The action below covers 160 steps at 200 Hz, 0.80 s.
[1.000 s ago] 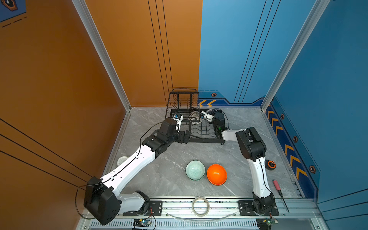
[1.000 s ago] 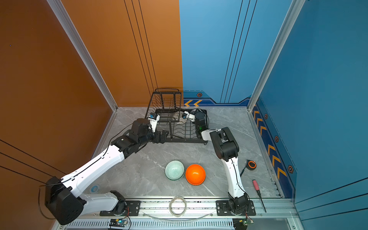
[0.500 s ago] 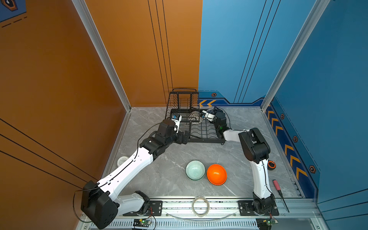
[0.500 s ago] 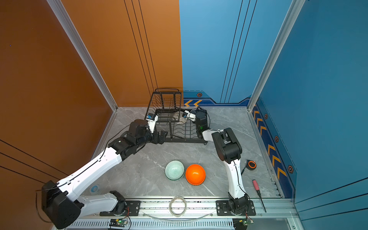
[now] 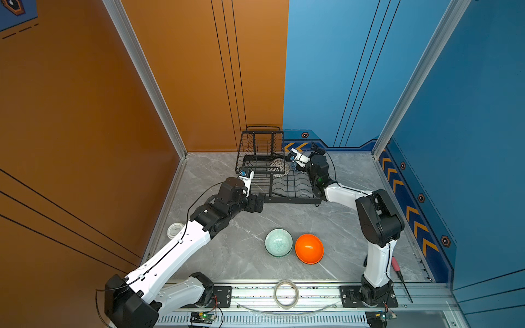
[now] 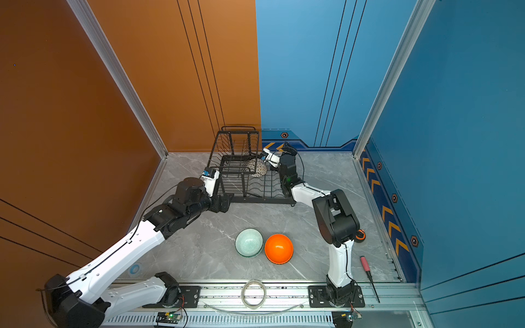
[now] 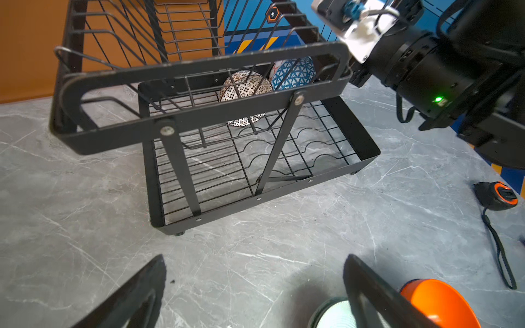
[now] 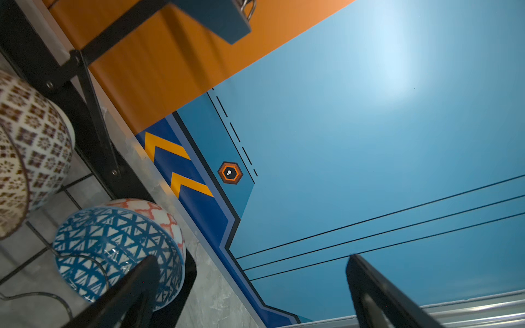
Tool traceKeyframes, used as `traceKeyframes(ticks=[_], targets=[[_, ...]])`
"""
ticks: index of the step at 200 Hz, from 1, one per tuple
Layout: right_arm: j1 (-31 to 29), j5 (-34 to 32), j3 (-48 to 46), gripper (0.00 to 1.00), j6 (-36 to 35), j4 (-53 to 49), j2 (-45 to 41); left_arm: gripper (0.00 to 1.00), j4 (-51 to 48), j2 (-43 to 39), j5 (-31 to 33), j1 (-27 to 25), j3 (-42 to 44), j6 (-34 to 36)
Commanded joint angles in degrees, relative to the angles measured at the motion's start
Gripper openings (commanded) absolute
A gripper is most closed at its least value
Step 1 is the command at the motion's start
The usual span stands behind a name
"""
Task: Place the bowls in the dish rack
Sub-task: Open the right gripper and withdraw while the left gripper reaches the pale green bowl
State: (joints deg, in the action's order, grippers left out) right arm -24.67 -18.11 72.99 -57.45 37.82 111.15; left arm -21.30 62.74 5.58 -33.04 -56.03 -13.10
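Right fingers [image 8: 133, 284] have spread beside the blue bowl [image 8: 113, 235], left fingers [image 7: 136, 292] spread; two bowls [image 7: 244, 88] in dish rack [image 7: 355, 133], two on table [image 5: 227, 255].

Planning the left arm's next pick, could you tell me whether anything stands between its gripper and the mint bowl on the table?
Nothing visible does: only bare table separates the left gripper from the mint bowl; the orange bowl sits beyond it.

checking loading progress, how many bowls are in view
4. The pale mint bowl and orange bowl sit on the table. In the dish rack: a brown-patterned bowl and a blue triangle bowl with red lattice on its other side. Others may be hidden.
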Motion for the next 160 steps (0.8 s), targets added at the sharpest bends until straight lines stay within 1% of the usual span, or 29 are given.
traceKeyframes(ticks=[1,19,34,57,77,92,109,133,160], targets=[[-0.6,-2.1,-0.8,1.00,13.3,-9.7,-5.1,0.98,-3.2,-1.6,1.3,-0.5,1.3,-1.0],[-1.1,-2.2,-0.7,1.00,20.1,-15.7,-7.8,0.98,-4.5,-2.2,1.1,-0.7,1.9,-1.1],[-1.4,-0.8,-0.1,1.00,26.4,-24.0,-10.3,0.98,-5.1,-2.6,0.4,-0.9,2.6,-1.3],[-1.8,1.1,0.8,1.00,35.7,-34.8,-13.9,0.98,-5.5,-2.6,-2.5,-1.0,4.4,-1.2],[-1.4,4.0,0.2,1.00,42.3,-41.8,-17.4,0.98,-5.5,-2.1,-5.2,-1.0,5.7,-0.8],[-0.7,8.1,-0.3,1.00,47.3,-47.0,-20.0,0.98,-5.5,-1.5,-6.7,-1.1,6.6,-0.7],[-0.1,13.2,-0.6,1.00,51.1,-52.7,-22.2,0.98,-5.5,-0.8,-9.1,-1.4,7.2,-0.7],[0.2,19.4,-1.6,1.00,54.4,-58.8,-24.8,0.98,-5.1,0.5,-11.0,-2.6,8.2,-0.3],[0.1,25.6,-3.4,1.00,56.1,-61.1,-27.1,0.99,-3.7,2.4,-12.8,-4.9,9.7,-0.8]])
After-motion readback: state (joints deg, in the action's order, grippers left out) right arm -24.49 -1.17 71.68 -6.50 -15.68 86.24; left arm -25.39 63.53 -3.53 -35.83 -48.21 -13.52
